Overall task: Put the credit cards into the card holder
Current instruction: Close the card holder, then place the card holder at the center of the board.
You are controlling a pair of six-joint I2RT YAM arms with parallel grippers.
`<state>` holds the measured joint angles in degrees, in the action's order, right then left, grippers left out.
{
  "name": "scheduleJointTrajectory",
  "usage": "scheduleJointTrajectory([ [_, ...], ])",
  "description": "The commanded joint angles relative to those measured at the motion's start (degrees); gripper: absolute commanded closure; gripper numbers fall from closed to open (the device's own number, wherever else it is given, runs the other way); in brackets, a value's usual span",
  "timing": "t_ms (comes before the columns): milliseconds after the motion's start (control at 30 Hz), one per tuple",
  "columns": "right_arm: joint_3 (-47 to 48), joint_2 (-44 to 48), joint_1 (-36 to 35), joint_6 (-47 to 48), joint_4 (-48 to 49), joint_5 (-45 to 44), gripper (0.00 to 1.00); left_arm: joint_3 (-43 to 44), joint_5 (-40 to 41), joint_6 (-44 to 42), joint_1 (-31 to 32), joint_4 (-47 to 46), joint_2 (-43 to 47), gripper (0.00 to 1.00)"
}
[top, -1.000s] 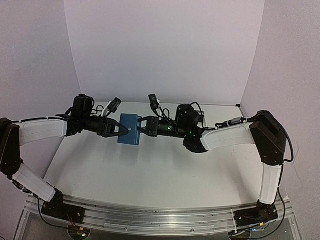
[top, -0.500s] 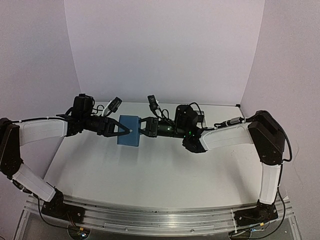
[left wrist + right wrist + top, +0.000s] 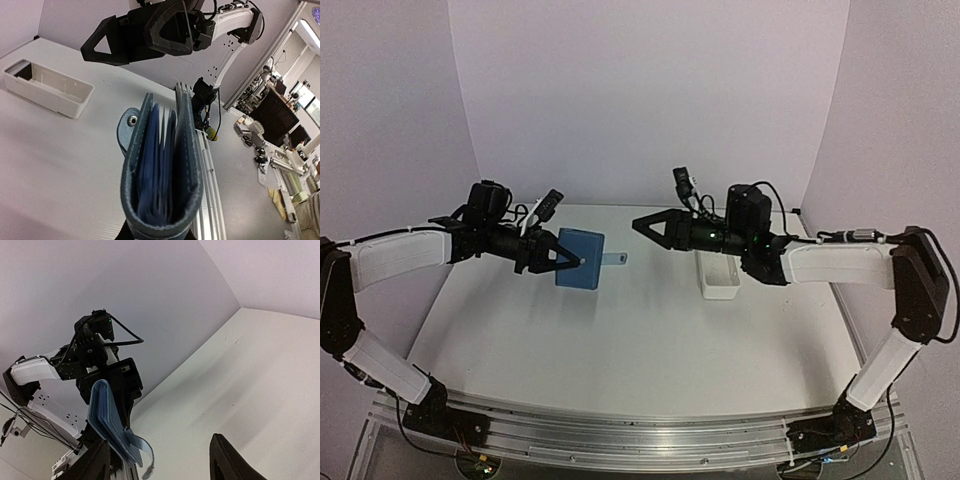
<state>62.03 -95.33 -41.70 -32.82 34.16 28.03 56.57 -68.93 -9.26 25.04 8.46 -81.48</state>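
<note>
Pinching the card holder (image 3: 579, 259) at centre-left of the top view, the left gripper (image 3: 563, 262) holds it off the table (image 3: 620, 340), its snap tab (image 3: 613, 258) pointing right. Farther back, upper centre, the right gripper (image 3: 642, 226) hovers spread wide, near the white tray (image 3: 720, 282).

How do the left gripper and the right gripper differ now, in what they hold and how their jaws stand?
The left gripper is shut on the blue card holder; the right gripper holds nothing. The left gripper's jaws are closed on it, while the right gripper's jaws stand wide apart. Both are black and point toward each other, with a gap between.
</note>
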Motion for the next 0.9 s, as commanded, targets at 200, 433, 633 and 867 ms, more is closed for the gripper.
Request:
scheduleJointTrajectory([
  [200,-1.21,-4.50,-0.75,6.41,-3.18,-0.23,0.49,7.14,-6.79,-18.04,1.15,10.45,4.69,1.00],
  [433,1.21,-9.79,-4.77,5.04,10.48,3.97,0.54,4.57,0.46,-16.67,2.13,10.23,5.52,1.00],
  [633,0.54,-11.11,-6.85,3.03,17.01,3.43,0.57,1.60,-0.86,-10.33,2.12,5.13,4.09,1.00],
  [867,-2.71,-10.68,-7.16,-0.37,21.78,6.09,0.60,-2.63,1.64,3.23,2.12,-4.41,0.20,1.00],
])
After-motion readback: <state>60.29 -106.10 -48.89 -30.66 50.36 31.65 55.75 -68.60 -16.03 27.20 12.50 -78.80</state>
